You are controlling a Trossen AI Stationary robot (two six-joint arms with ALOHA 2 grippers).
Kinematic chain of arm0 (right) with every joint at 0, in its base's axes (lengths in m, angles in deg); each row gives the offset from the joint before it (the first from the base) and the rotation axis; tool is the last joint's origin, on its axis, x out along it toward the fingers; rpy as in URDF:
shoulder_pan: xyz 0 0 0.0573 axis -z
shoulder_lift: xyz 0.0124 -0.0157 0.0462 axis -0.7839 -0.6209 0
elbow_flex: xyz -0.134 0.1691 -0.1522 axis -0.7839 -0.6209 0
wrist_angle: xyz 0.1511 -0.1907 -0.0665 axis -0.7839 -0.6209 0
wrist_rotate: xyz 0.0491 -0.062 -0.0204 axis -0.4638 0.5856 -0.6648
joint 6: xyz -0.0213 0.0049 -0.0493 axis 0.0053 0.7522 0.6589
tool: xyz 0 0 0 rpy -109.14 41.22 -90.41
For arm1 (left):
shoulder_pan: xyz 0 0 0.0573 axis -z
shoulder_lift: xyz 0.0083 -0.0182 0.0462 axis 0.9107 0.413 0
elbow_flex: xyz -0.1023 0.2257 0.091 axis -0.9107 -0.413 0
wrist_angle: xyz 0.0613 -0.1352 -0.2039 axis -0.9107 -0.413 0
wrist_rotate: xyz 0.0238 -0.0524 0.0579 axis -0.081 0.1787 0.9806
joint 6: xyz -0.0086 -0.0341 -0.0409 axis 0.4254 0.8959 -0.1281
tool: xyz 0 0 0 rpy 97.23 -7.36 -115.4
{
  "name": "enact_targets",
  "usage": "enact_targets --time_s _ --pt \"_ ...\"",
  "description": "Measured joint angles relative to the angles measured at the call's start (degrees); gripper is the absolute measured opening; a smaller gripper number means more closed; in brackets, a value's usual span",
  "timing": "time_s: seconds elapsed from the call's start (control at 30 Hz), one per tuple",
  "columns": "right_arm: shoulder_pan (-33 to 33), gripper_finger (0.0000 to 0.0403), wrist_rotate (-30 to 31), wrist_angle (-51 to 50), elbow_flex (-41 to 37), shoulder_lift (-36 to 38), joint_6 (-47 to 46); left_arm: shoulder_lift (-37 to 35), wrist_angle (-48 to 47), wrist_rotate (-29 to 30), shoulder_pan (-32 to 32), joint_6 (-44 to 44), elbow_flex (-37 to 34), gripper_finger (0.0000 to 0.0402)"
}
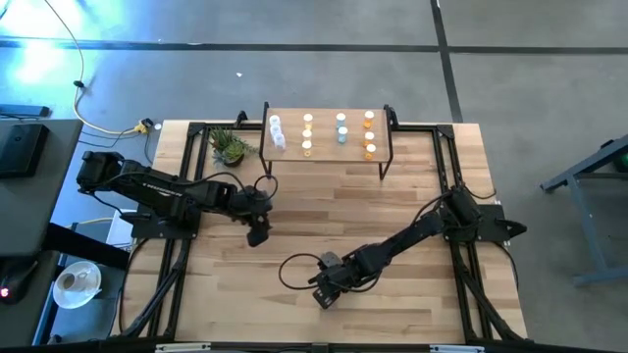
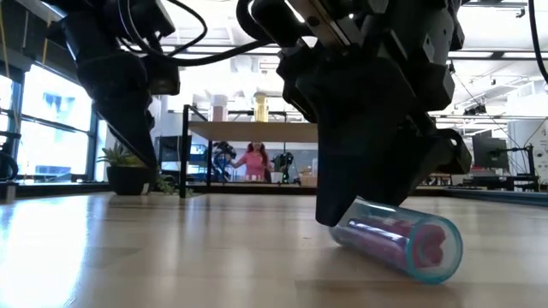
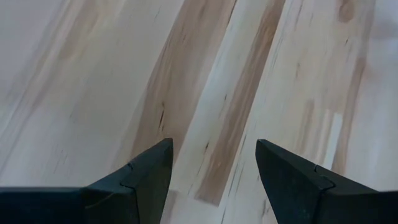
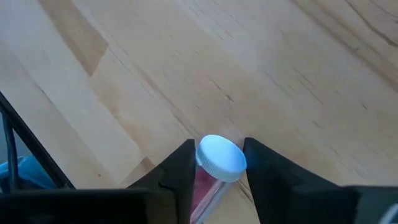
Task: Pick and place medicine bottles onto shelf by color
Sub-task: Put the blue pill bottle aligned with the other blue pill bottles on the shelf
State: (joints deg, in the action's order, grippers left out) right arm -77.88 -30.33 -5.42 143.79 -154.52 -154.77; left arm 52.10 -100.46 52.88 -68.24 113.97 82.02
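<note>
A small green potted plant (image 1: 230, 147) sits at the wooden table's (image 1: 412, 211) far left corner. Off the table's left, a white cup (image 1: 75, 281). A person in pink (image 2: 254, 160) stands far back.

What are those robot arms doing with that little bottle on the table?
The right tool has its fingers on either side of a purple bottle lying on its side on the table. The shelf already carries rows of bottles grouped by color. The left tool hovers open over bare wood, holding nothing.
</note>
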Motion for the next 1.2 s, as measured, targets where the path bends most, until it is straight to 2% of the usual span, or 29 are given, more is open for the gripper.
enact_targets --time_s 0.27,0.43,0.6,0.87,1.07,1.2 --pt "0.0 0.0106 -0.07 0.08 -0.01 -0.02 0.07 0.02 -1.64 -2.39 0.04 -2.74 0.0 0.022" --pt "-0.41 0.0105 0.73 -1.38 2.61 -0.5 1.99 -1.27 -1.61 -2.36 0.8 -3.75 0.0 0.022" --pt "-1.32 0.0105 6.16 -6.55 8.69 -0.37 6.11 -3.9 -1.53 -0.33 5.44 -3.88 -0.02 0.022" --pt "-1.52 0.0104 17.17 -19.18 19.01 -0.31 13.96 -9.65 -1.29 7.43 16.48 -1.49 -0.02 0.022" --pt "-1.12 0.0104 23.44 -26.1 25.68 -0.26 19.37 -13.3 -0.5 7.65 21.0 -0.89 -0.5 0.022" --pt "-0.48 0.0104 26.59 -31.82 30.38 -0.26 21.99 -17.34 2.77 6.87 22.15 0.41 -5.07 0.022"
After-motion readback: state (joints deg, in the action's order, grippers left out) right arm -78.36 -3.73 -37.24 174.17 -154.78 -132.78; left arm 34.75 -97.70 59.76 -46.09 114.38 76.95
